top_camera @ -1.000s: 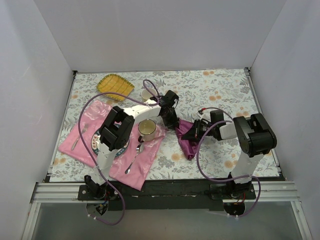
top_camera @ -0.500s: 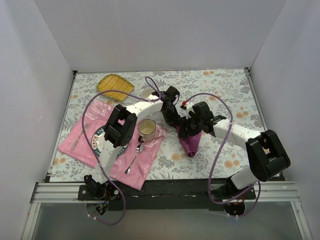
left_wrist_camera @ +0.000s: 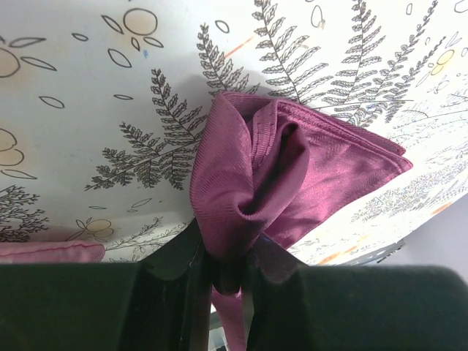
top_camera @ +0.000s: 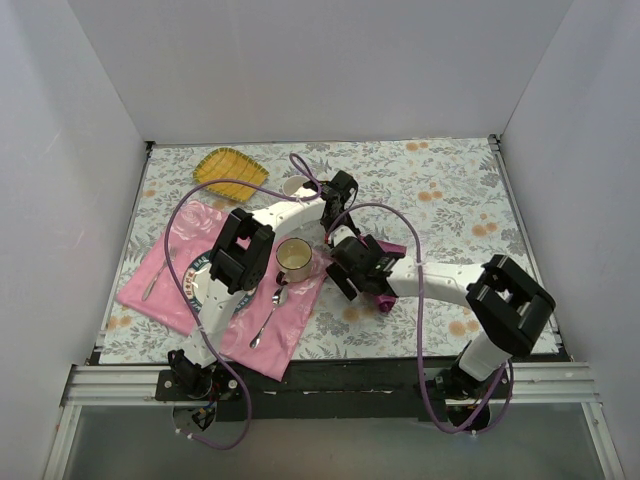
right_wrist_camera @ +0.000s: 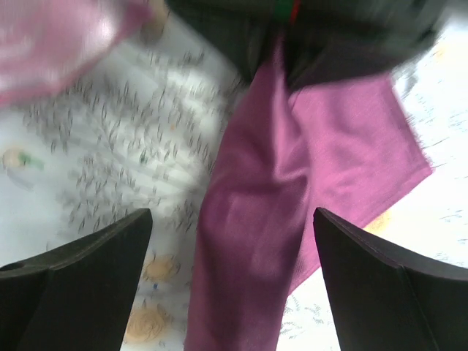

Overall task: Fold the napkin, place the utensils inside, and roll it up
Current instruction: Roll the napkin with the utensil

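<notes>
The dark purple napkin (left_wrist_camera: 300, 168) lies bunched and folded on the floral tablecloth, just right of the mug. My left gripper (left_wrist_camera: 227, 263) is shut on one gathered end of it; from above that gripper (top_camera: 338, 232) sits at the napkin's far end. My right gripper (right_wrist_camera: 232, 219) stands wide open over the long rolled part of the napkin (right_wrist_camera: 256, 241), its black fingers (right_wrist_camera: 80, 270) on either side and apart from the cloth. From above, the right gripper (top_camera: 348, 272) covers most of the napkin (top_camera: 388, 249). The utensils are visible from above.
A pink placemat (top_camera: 165, 245) at the left carries a plate (top_camera: 200, 287), a cream mug (top_camera: 294, 258), a silver spoon (top_camera: 268, 318) and a fork (top_camera: 152, 280). A yellow dish (top_camera: 231, 170) and a small white cup (top_camera: 295, 187) stand behind. White walls enclose the table.
My right gripper has opened wide and its arm has stretched leftward over the napkin toward the mug. The left gripper keeps its hold in nearly the same place.
</notes>
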